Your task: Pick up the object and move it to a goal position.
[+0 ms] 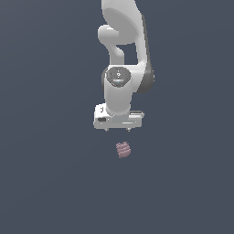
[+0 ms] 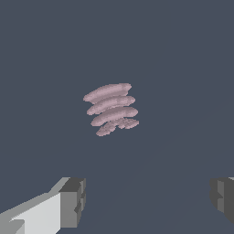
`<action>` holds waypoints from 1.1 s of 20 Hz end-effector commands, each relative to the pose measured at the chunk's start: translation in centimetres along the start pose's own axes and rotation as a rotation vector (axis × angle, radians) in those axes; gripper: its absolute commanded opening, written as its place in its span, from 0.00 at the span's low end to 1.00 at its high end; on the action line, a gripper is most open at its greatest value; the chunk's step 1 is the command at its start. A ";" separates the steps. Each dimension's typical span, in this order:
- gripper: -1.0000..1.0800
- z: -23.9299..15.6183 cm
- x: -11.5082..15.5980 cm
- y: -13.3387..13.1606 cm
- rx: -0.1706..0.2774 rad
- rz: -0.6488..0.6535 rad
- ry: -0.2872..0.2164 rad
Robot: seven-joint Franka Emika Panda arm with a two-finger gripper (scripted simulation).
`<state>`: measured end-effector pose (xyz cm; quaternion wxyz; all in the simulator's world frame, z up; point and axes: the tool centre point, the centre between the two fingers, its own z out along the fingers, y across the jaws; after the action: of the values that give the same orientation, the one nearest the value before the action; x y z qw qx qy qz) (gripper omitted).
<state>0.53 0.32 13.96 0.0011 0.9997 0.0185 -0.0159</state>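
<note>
Spread-wide gripper (image 2: 146,203) hangs above the object (image 2: 111,109), probably light, maybe crumbly; pinch its ridged sides gently.

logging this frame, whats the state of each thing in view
lump: free on the floor, not gripped, ridged sides showing
gripper: open, above the lump, holding nothing
fingers: spread wide apart, not touching the lump
arm: reaching down, gripper pointed at the floor

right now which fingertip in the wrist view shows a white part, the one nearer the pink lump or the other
The fingertip nearer the pink lump; the other fingertip shows only grey.
</note>
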 end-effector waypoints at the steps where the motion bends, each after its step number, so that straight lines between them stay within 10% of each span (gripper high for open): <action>1: 0.96 0.7 1.0 -0.4 -0.002 -0.045 0.004; 22: 0.96 5.1 5.6 -2.6 -0.003 -0.270 0.030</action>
<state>5.91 3.16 8.87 0.0000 0.9882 0.1531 -0.0004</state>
